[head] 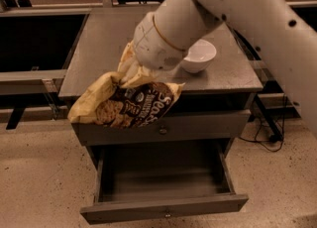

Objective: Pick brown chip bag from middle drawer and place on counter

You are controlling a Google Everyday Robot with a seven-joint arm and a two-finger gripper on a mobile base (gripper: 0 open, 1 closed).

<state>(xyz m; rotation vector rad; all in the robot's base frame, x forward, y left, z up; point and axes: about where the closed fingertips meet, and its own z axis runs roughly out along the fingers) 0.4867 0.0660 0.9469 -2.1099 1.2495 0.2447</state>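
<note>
The hand (pixel 130 67), mostly hidden behind the wrist, is clamped on the tan top end of the brown chip bag (pixel 130 107). The bag therefore hangs w/ its weight below the grip, at the worktop (pixel 99 43) front-left edge, not yet laid on it. It is above the middle drawer (pixel 163 210), which is pulled out. A white bowl (pixel 202 56) sits on the right of the matte grey top. The speckled floor (pixel 39 172) surrounds the cabinet & the room is dim.

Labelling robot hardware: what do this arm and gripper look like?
The arm is thick, white tubing with small dark dots and a thin orange ring at the wrist. The gripper, above the front edge of the grey counter, is buried in the tan top of the crinkly brown chip bag.
</note>
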